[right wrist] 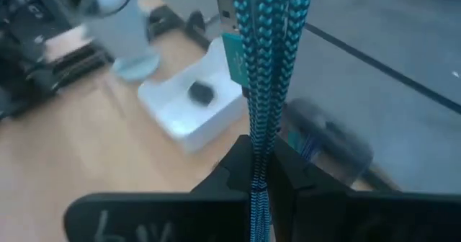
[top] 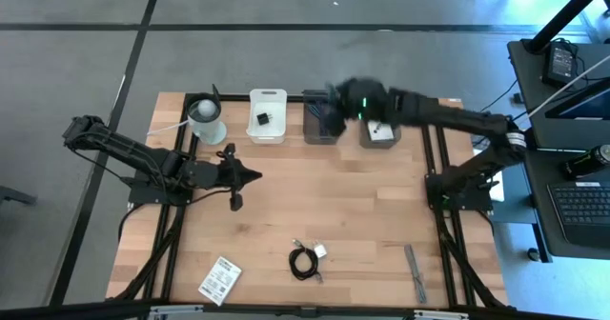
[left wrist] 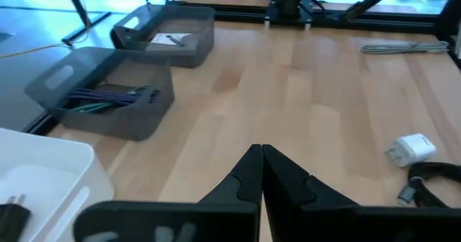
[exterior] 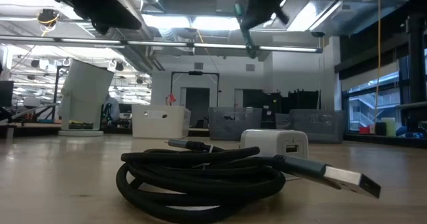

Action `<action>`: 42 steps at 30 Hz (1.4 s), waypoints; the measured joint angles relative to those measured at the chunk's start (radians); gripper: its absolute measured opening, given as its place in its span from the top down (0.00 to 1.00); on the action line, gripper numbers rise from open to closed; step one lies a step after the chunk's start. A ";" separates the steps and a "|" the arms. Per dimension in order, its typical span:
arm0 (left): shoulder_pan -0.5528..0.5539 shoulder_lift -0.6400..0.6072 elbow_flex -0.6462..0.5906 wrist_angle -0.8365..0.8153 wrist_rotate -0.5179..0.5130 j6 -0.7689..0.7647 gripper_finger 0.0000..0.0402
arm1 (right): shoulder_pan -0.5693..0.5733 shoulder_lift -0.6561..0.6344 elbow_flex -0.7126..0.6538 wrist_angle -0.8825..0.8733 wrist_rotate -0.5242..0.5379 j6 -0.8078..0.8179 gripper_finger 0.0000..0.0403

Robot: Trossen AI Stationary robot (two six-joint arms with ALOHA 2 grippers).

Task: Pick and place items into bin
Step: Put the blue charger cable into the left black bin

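Observation:
My right gripper (top: pixel 334 106) is up over the grey bins at the table's far edge, shut on a teal braided cable (right wrist: pixel 268 62). It also shows at the top of the low view (exterior: pixel 257 11). My left gripper (top: pixel 253 175) is shut and empty, high over the table's left middle, its fingers (left wrist: pixel 261 163) pointing toward the right edge. A black coiled cable (top: pixel 304 261) with a white charger (top: pixel 321 250) lies near the front edge. A white printed card (top: pixel 220 279) and grey strips (top: pixel 416 270) lie flat there too. My right gripper pinches the bundled strands of the teal cable (right wrist: pixel 257 159) between its two fingers, which lie along them. The strands run on past the fingertips to a plug end (right wrist: pixel 234 55). The cable is lifted clear above the bins, and a strand (exterior: pixel 248 32) hangs below the gripper.
Along the far edge stand a white cup with a ball (top: pixel 207 120), a white bin (top: pixel 268 130) holding a small black cube (right wrist: pixel 200 92), a grey bin (top: pixel 322 125) with purple and teal cables (left wrist: pixel 108 98), and a grey bin (top: pixel 379 134) with a white card.

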 joint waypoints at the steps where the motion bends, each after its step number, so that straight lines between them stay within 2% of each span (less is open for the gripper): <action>1: 0.000 0.000 0.000 0.000 -0.017 -0.008 1.00 | -0.049 0.012 0.000 0.044 -0.059 -0.032 0.96; 4: 0.000 0.000 0.000 0.002 -0.097 -0.034 1.00 | -0.173 0.071 0.005 0.165 -0.246 -0.051 0.96; 7: 0.001 0.000 0.000 0.003 -0.143 -0.034 1.00 | -0.245 0.172 0.066 0.135 -0.331 -0.101 0.96; 15: 0.026 0.000 0.000 0.003 -0.160 -0.036 1.00 | -0.311 0.530 0.424 -0.233 -0.386 -0.239 0.96; 20: 0.040 0.000 0.000 0.003 -0.160 -0.040 1.00 | -0.331 0.677 0.536 -0.393 -0.386 -0.266 0.96; 25: 0.043 0.000 0.000 -0.002 -0.162 -0.087 1.00 | -0.342 0.736 0.529 -0.409 -0.387 -0.286 0.96; 28: 0.042 0.000 0.000 -0.002 -0.162 -0.088 1.00 | -0.344 0.754 0.529 -0.408 -0.418 -0.287 0.91; 36: 0.049 0.000 0.000 -0.008 -0.174 -0.087 1.00 | -0.344 0.764 0.529 -0.406 -0.437 -0.306 0.87; 42: 0.062 0.000 0.000 -0.025 -0.172 -0.064 1.00 | -0.344 0.763 0.529 -0.426 -0.461 -0.257 0.82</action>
